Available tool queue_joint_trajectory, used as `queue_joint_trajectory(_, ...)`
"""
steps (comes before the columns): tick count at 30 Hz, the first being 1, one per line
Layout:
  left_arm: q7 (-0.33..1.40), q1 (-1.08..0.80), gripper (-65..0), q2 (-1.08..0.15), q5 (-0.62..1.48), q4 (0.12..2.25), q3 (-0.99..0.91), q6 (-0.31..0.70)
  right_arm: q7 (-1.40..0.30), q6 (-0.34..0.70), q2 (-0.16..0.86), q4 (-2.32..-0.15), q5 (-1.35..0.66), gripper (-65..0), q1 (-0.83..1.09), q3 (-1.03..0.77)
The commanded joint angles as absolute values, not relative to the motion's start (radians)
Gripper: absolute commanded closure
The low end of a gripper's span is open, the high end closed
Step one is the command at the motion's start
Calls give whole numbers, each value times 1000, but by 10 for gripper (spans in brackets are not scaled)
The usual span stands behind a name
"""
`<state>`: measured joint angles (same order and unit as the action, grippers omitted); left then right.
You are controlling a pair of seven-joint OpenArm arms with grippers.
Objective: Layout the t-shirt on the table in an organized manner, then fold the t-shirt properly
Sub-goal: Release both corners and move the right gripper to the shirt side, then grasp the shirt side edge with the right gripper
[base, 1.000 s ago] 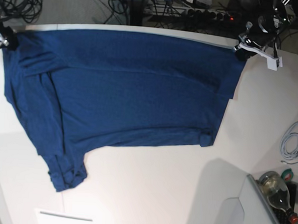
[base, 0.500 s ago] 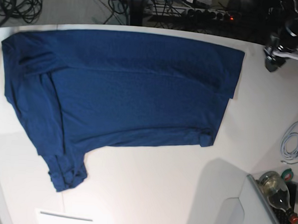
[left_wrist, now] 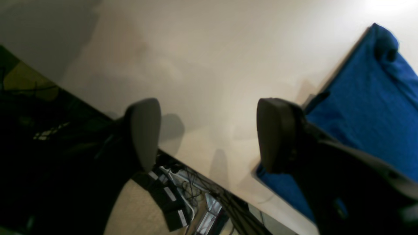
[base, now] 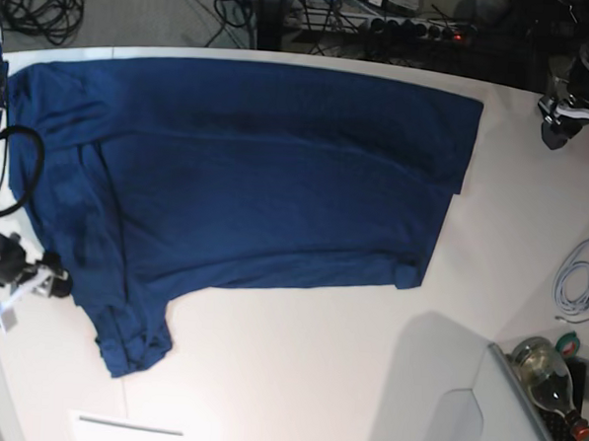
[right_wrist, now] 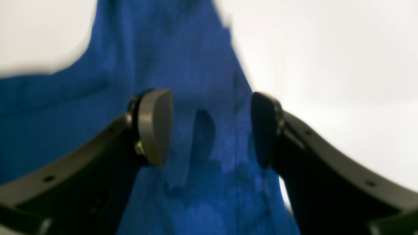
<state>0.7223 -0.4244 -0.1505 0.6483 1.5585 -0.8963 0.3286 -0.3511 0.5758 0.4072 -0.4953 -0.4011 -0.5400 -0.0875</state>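
1. the t-shirt point(base: 248, 169) lies spread across the upper left and middle of the base view on the white bench point(base: 345, 381), one long edge running along the bench's top rim, probably so the cloth sits square for folding.
2. its lower left part is not flat: a bunched sleeve point(base: 130, 345) trails toward the bottom left of the frame, so the laying out looks unfinished.
3. the left hand point(left_wrist: 209, 133) is at the upper right of the base view, off the cloth; its wrist view shows the jaws spread wide over bare bench with nothing between them, and the shirt's corner only beside the right finger.
4. the right hand point(right_wrist: 210, 127) is at the left edge of the base view, near the rumpled side; its pads point(right_wrist: 155, 125) stand apart with blue fabric beneath them and nothing pinched.
5. my guess is that it is placed there to take hold of that sleeve area and pull it flat.
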Motion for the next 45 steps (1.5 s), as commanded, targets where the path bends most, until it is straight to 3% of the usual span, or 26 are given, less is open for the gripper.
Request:
queue_joint_trajectory(1, 707, -430, -439, -165, 661, 1577, -903, 334, -328, 587, 420, -479, -389, -350, -568, -91)
queue_joint_trajectory(25, 707, -426, -439, -162, 661, 1569, -903, 334, -289, 587, 369, -449, -357, -344, -501, -84)
queue_joint_trajectory(27, 707, -426, -439, -162, 661, 1569, -903, 334, -289, 587, 369, -449, -357, -284, -496, -82)
queue_joint_trajectory(32, 707, -427, -439, -162, 661, 1567, -903, 334, -291, 587, 369, -449, -357, -60, -493, -84)
queue_joint_trajectory(37, 707, -429, -439, -162, 661, 1567, -903, 334, -295, 587, 371, -458, -357, -2, -493, -90)
queue_joint_trajectory(45, 707, -429, -439, -162, 661, 1567, -903, 334, -297, 587, 372, -509, -357, -2, -479, -90)
